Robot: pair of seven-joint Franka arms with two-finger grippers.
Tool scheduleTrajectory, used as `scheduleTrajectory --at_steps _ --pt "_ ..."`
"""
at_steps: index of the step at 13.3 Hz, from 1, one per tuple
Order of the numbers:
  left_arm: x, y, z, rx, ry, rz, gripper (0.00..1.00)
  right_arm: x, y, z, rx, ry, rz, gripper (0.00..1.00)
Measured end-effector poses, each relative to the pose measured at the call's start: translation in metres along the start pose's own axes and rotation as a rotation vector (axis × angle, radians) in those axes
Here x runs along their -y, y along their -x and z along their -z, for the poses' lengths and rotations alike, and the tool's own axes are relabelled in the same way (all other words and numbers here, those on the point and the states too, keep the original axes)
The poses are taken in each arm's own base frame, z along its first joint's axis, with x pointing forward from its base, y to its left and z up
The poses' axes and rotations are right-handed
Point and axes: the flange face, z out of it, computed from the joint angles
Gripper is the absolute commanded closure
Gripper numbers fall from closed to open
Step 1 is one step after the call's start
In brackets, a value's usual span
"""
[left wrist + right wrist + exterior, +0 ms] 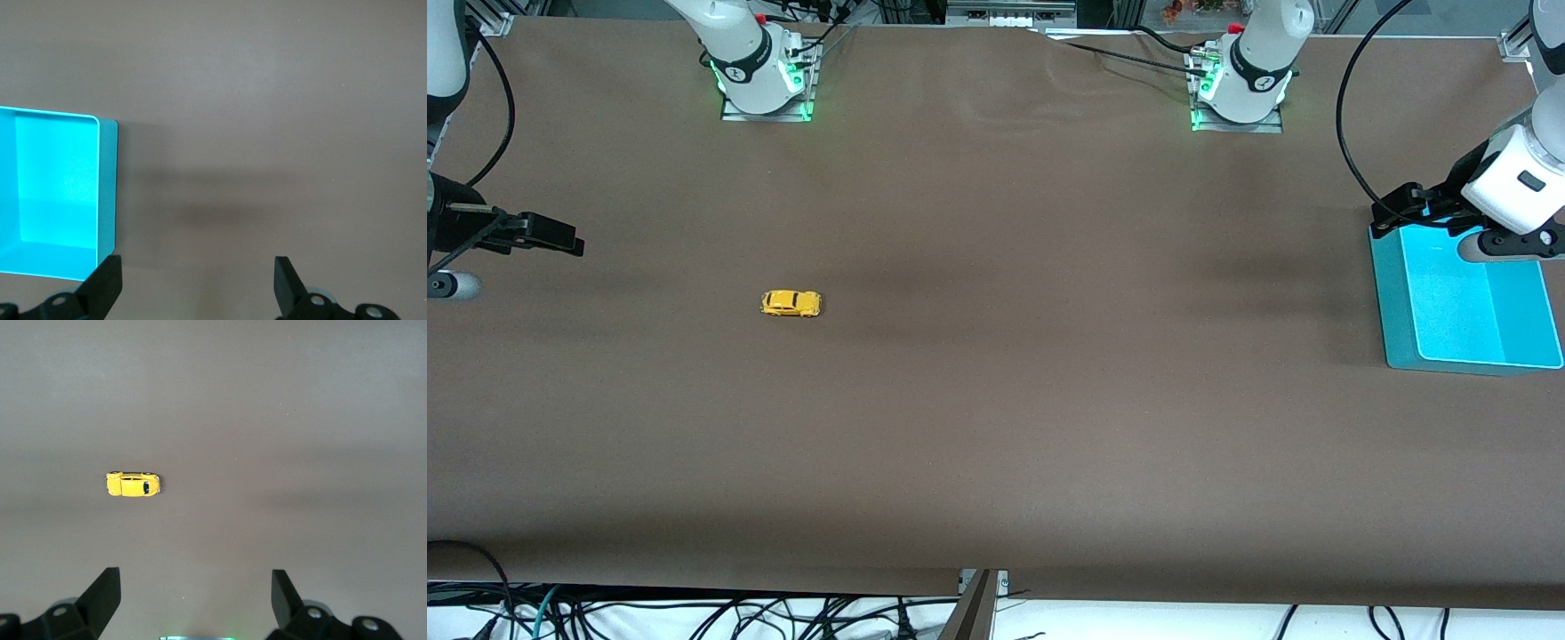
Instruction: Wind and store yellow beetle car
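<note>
Yellow beetle car (791, 303) — table (996, 427) edge-cropped

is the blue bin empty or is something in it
Empty as far as shown: the blue bin shows only bare floor; the yellow beetle car sits on the table.

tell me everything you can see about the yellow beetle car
The yellow beetle car is a tiny bright yellow toy with a rounded body, dark windows and small wheels, glossy like painted metal or plastic. It sits upright on its wheels on the brown table, toward the right arm's end, lengthwise along the table. Nothing touches it but the table; neither end effector holds it.
</note>
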Motion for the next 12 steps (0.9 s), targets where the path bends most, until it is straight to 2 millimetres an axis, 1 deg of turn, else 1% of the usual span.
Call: scheduleTrajectory --at_steps 5,7,8,9,12 --pt "0.0 0.0 0.0 0.0 0.0 0.0 0.0 0.0 0.0 0.0 0.0 0.0 0.0 0.0" --pt "0.0 0.0 0.0 0.0 0.0 0.0 0.0 0.003 0.0 0.0 0.0 -0.001 0.006 0.0" --pt "0.0 0.0 0.0 0.0 0.0 0.0 0.0 0.011 0.0 0.0 0.0 0.001 0.018 0.0" --pt "0.0 0.0 0.0 0.0 0.0 0.0 0.0 0.023 -0.001 0.0 0.001 0.004 0.039 0.0" --pt "0.0 0.0 0.0 0.0 0.0 0.0 0.0 0.069 0.001 -0.001 0.006 0.015 0.114 0.0"
